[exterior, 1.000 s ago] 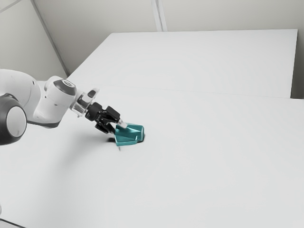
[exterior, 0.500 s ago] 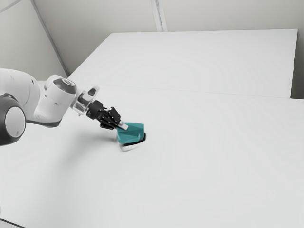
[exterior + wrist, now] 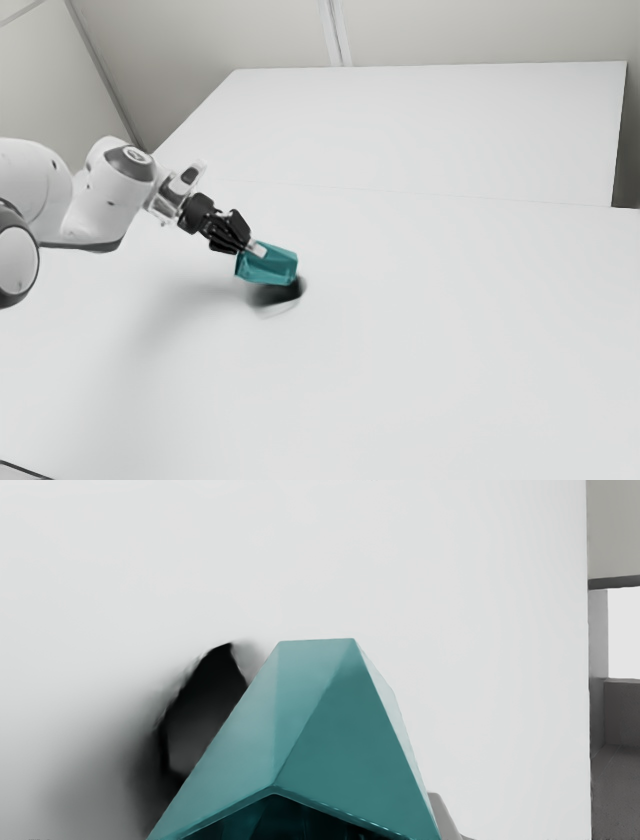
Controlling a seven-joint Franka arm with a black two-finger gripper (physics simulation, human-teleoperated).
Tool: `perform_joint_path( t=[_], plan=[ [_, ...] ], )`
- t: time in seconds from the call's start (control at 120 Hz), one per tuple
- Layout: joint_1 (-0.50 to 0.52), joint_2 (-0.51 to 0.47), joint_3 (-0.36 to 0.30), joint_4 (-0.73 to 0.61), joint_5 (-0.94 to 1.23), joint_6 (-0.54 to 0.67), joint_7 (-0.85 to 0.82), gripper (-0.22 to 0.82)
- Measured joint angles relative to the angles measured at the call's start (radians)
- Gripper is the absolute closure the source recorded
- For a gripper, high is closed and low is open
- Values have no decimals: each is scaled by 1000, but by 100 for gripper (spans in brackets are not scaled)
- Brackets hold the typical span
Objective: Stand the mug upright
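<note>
My gripper [image 3: 256, 248] is closed on the wall of the teal faceted mug [image 3: 268, 264], near its rim, in the exterior view. The mug hangs tilted on its side just above the table [image 3: 420, 330], its shadow separate below it. In the wrist view the mug [image 3: 320, 730] has its open mouth toward my hand and its narrower base pointing away. One grey fingertip [image 3: 442, 815] stands against the mug's outer side; the other is hidden by the mug. I cannot make out a handle.
A dark shadow [image 3: 280, 291] lies on the table under the mug. Behind the table, in the exterior view, stands a pale wall [image 3: 480, 30]. The table's edge [image 3: 587, 630] runs along one side of the wrist view.
The fingers, apart a second ago, have come together on the mug. Since then my hand has risen with it, shifting slightly toward the exterior view's left, and the mug has left the table and tilted.
</note>
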Motion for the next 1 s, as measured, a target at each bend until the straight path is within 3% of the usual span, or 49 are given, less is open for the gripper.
perform_joint_path(
  t=[0.25, 0.575, 1.0],
  plan=[
    [-39, -100, -3, -11, 184, 21, -10, 79],
    [-151, -216, 18, -142, 451, 89, -76, 79],
    [-286, -235, 63, -136, 784, 96, -183, 79]
  ],
)
